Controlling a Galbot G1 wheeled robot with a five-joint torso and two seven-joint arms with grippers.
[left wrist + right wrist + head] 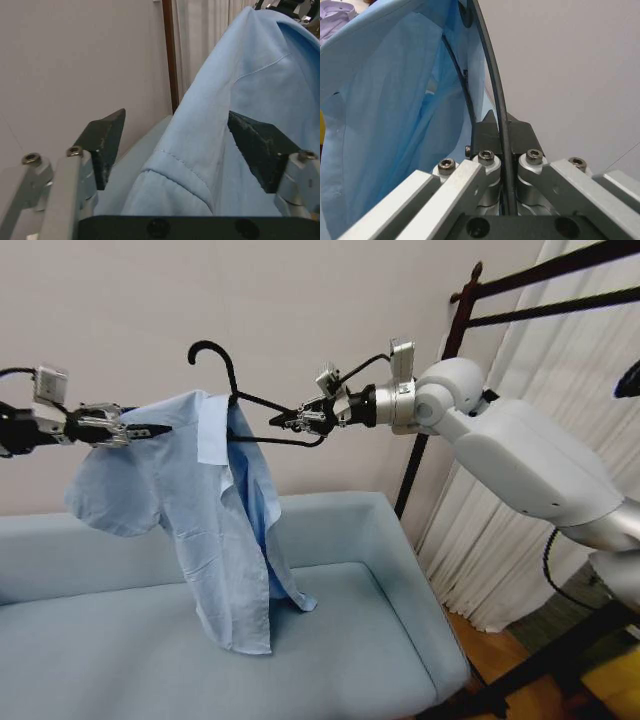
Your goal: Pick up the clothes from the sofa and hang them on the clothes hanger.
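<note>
Above the sofa (100, 640), right end effector (287, 422) clamps the hanger (214, 353); left end effector (160, 429) gapes around the shirt (222, 540).

Above the matt fabric sofa (350, 640), a soft cloth shirt (222, 540) drapes a smooth, glossy black hanger (231, 370).

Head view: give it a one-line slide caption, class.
Right gripper holds a black hanger carrying a light blue shirt above the sofa; left gripper, fingers open, at its shoulder.
</note>
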